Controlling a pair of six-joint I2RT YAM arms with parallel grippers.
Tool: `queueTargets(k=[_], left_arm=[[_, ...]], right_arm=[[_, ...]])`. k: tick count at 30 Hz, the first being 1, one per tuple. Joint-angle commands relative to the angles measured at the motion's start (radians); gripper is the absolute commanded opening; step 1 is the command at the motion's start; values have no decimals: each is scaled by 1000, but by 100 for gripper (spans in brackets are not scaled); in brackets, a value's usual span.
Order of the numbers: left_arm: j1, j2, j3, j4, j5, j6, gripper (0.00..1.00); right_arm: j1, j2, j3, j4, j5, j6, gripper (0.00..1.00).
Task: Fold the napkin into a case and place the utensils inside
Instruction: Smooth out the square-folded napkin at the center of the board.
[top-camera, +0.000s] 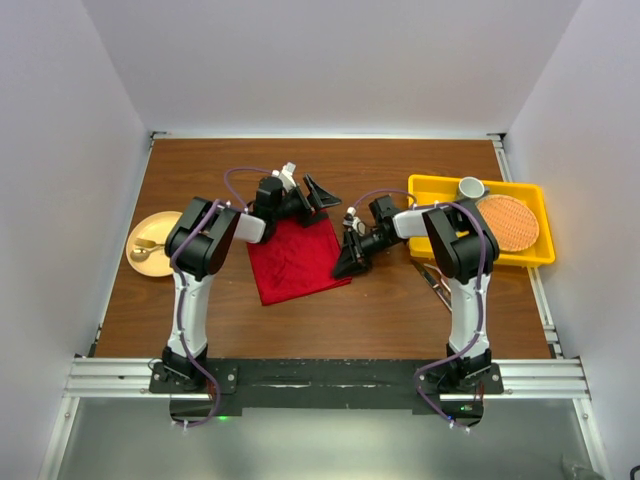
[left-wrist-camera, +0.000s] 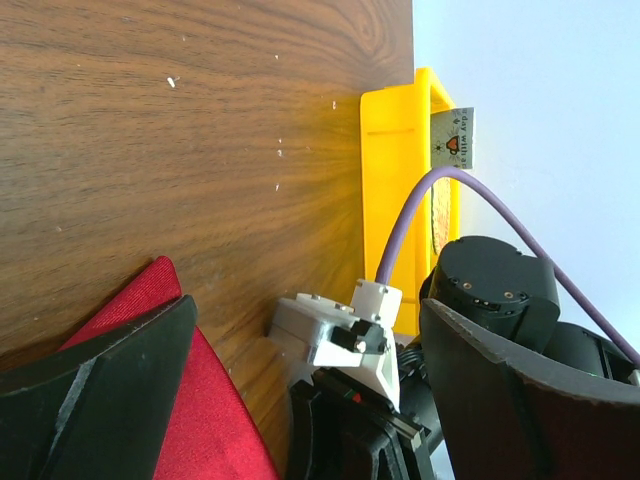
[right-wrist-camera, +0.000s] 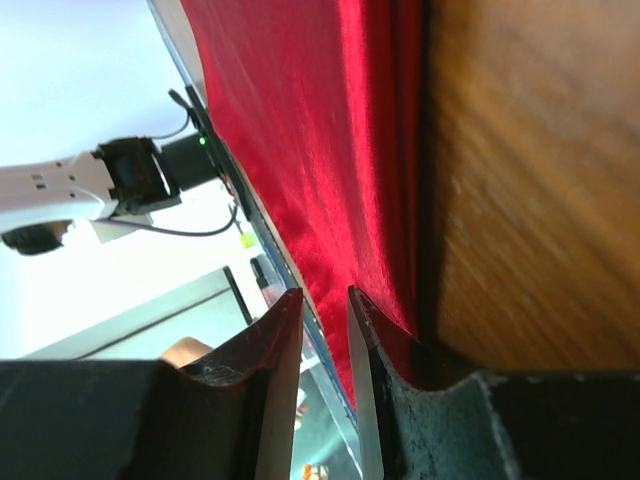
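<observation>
The deep-red napkin (top-camera: 297, 258) lies spread on the wooden table, roughly square, not folded into a case. My left gripper (top-camera: 312, 200) hovers over its far right corner, jaws wide open and empty; in the left wrist view (left-wrist-camera: 308, 303) the napkin's corner (left-wrist-camera: 215, 420) lies under the left finger (left-wrist-camera: 100, 390). My right gripper (top-camera: 350, 265) is low at the napkin's right edge. In the right wrist view (right-wrist-camera: 325, 340) its jaws stand a narrow gap apart, with the napkin (right-wrist-camera: 320, 130) lying just beyond them. The silver utensils (top-camera: 437, 280) lie beside the right arm, partly hidden.
A yellow tray (top-camera: 440, 190) at the right holds a round orange woven mat (top-camera: 508, 222) and a white cup (top-camera: 472, 187); the tray also shows in the left wrist view (left-wrist-camera: 395, 180). A gold plate (top-camera: 152, 243) sits at the left edge.
</observation>
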Motion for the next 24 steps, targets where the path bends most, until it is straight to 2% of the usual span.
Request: queueTargets(k=[1,5,8,14,17,18,22,24], left_arm=[[28,19,-45,-122,-45,75,100],[28,16,-49,-116,-43,75,100],[28,10,-53,-113,-40,81,100],[28,3,-65,-102,-34,81,100],[30,5,-64,-98,-34,78,100],[30,5,-64,-95,-34,80,100],[28,10,-56,-93,-31,75,100],[28,13,-53,-95,-30,77,100]], right_arm=[[3,-8,-30,-152,91,-81,31],[3,-2,-32,-224,68,-158,36],[3,-38,3,-278,-2,-212,48],[3,-202,89,-252,-159,-225,82],[3,-244,85,-174,-177,-183,93],[5,-258,57,-70,-182,-151,98],[5,-212,23,140,-173,29,98],[5,-180,31,226,-153,69,98]])
